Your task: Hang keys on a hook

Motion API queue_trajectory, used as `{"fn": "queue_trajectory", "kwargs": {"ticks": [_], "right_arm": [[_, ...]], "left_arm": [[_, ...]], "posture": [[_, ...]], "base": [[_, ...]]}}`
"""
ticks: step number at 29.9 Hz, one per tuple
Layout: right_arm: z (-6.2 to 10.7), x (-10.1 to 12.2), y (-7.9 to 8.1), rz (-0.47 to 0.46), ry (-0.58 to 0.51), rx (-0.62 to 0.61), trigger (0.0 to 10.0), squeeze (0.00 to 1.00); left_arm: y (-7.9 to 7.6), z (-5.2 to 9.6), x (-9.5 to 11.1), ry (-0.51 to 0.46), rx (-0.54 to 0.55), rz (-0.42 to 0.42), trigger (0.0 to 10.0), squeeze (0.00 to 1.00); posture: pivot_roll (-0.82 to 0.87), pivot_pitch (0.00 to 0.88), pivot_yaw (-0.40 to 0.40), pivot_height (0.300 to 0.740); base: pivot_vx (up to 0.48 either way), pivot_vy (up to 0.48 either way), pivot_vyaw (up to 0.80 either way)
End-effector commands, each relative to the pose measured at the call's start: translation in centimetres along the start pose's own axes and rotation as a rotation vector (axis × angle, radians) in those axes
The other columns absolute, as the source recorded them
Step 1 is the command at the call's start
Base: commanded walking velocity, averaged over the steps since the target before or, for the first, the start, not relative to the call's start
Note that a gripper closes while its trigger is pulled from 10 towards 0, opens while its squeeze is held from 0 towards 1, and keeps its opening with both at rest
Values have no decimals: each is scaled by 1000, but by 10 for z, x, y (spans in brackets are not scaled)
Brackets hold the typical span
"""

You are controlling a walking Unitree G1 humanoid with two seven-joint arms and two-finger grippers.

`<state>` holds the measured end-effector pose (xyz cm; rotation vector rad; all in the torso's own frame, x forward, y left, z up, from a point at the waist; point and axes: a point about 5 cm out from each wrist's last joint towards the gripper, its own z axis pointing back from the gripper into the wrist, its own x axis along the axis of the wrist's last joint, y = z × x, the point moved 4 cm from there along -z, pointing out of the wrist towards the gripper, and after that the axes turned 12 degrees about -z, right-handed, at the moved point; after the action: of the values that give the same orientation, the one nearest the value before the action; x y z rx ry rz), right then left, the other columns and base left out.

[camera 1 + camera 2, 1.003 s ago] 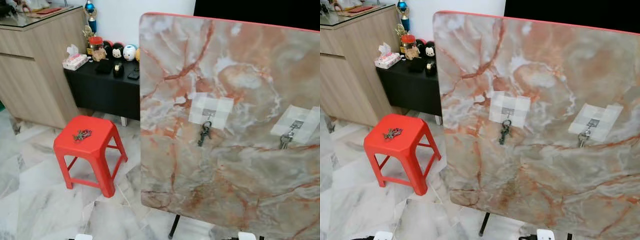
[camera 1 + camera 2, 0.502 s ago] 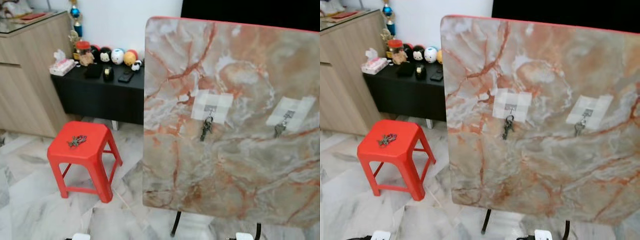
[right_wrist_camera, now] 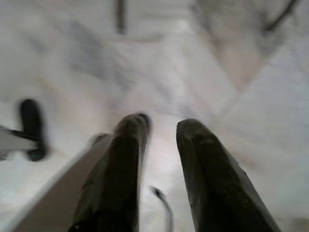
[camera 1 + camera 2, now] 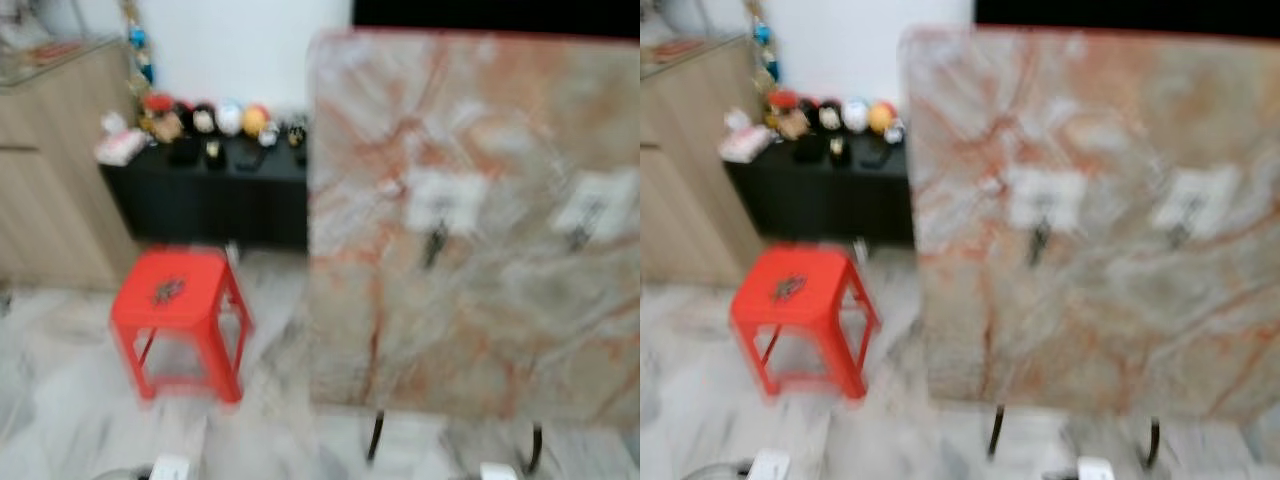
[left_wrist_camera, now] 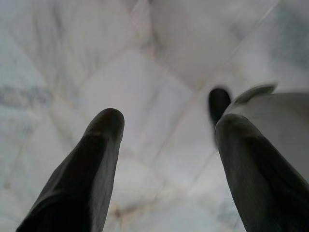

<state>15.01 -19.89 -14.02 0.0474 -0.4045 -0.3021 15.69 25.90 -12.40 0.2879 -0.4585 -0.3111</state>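
My head views are blurred. Ahead on my left stands a red stool (image 4: 178, 300) on the pale marble floor (image 4: 60, 400), and a small dark bunch of keys (image 4: 167, 291) lies on its seat. To the right of the stool a marble-patterned board (image 4: 480, 300) stands upright on thin dark legs, well apart from the keys. Two pale patches are stuck on the board, each with a hook: the left hook (image 4: 437, 215) has a dark set of keys (image 4: 433, 247) hanging from it, and the right hook (image 4: 590, 210) also carries something small and dark, too blurred to tell more. Behind the stool is a low black cabinet (image 4: 210, 200) with small round toys (image 4: 225, 118) on top, and a wooden cupboard (image 4: 50, 170) beside it. My left gripper (image 5: 166, 125) hangs over the floor tiles with its fingers (image 5: 91, 159) spread wide and nothing between them. My right gripper (image 3: 161, 128) also points down at the floor, its fingers (image 3: 120, 164) a narrow gap apart and holding nothing.
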Motion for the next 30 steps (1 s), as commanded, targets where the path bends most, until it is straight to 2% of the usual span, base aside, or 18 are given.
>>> {"fn": "queue_trajectory", "kwargs": {"ticks": [1,30], "right_arm": [[2,3,-13,-5,-11,-30,10000,0],[2,8,-13,6,-21,-28,10000,0]], "left_arm": [[-4,0,3,-5,-8,6,10000,0],[-3,-1,5,-5,3,40,10000,0]], "posture": [[23,0,-53,740],[33,0,-67,740]], "base": [[0,480,0],[0,480,0]]}}
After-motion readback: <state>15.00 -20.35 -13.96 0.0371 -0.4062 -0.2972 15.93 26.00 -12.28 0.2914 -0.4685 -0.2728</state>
